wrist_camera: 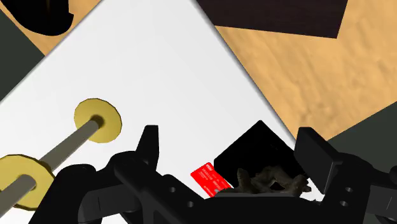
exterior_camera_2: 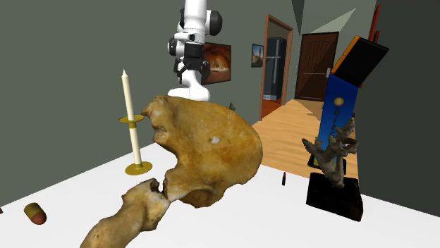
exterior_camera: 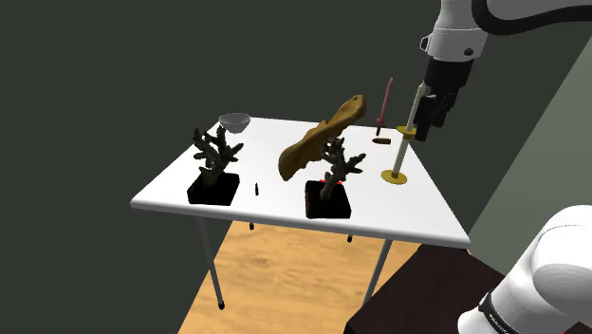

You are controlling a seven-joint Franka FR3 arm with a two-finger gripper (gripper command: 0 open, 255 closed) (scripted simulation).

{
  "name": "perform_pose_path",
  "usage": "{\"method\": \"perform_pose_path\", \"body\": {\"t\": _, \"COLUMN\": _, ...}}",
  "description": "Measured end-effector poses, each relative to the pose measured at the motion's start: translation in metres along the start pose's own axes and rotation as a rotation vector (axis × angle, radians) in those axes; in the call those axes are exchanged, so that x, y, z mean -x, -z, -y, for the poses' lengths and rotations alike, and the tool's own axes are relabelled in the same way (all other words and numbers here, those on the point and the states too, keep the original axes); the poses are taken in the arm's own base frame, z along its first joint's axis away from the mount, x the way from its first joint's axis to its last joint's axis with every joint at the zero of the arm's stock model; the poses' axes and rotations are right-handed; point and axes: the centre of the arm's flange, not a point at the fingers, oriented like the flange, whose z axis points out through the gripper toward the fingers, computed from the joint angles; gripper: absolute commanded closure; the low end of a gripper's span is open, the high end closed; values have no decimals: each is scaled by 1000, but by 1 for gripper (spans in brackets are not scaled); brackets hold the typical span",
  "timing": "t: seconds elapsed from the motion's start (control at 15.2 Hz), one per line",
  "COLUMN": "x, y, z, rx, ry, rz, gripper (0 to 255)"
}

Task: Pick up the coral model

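Your claw (exterior_camera: 423, 131) hung spread and empty above the worktop (exterior_camera: 417, 213), just beside the candle (exterior_camera: 402, 152). The nearer coral (exterior_camera: 334, 163) stood close by (bone (exterior_camera: 323, 140) alongside). Swinging across, you could topple that candle or snag the bone.

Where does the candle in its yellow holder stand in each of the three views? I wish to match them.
Shoulder view: the candle, right of centre, right of the brown bone.
Second exterior view: left of centre, left of the bone.
Wrist view: seen from above, to one side of the open gripper.
Shared landmark: the white table.
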Motion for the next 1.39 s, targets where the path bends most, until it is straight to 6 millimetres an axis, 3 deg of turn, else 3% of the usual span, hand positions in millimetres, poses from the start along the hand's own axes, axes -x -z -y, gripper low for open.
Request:
{"method": "perform_pose_path", "body": {"t": 0.13, "x": -4, "y": -1, "z": 3, "rx": -6, "ry": 4, "rz": -2, "gripper": 0}}
{"method": "perform_pose_path", "body": {"t": 0.86, "x": -113, "y": -25, "z": 49, "rx": -148, "ry": 88, "rz": -54, "gripper": 0}}
{"method": "perform_pose_path", "body": {"t": 1.12, "x": -155, "y": -29, "z": 75, "rx": -202, "ry": 120, "rz": -74, "gripper": 0}}
{"method": "perform_pose_path", "body": {"t": 1.39, "x": -169, "y": -41, "z": 83, "rx": -221, "ry": 131, "rz": -81, "gripper": 0}}
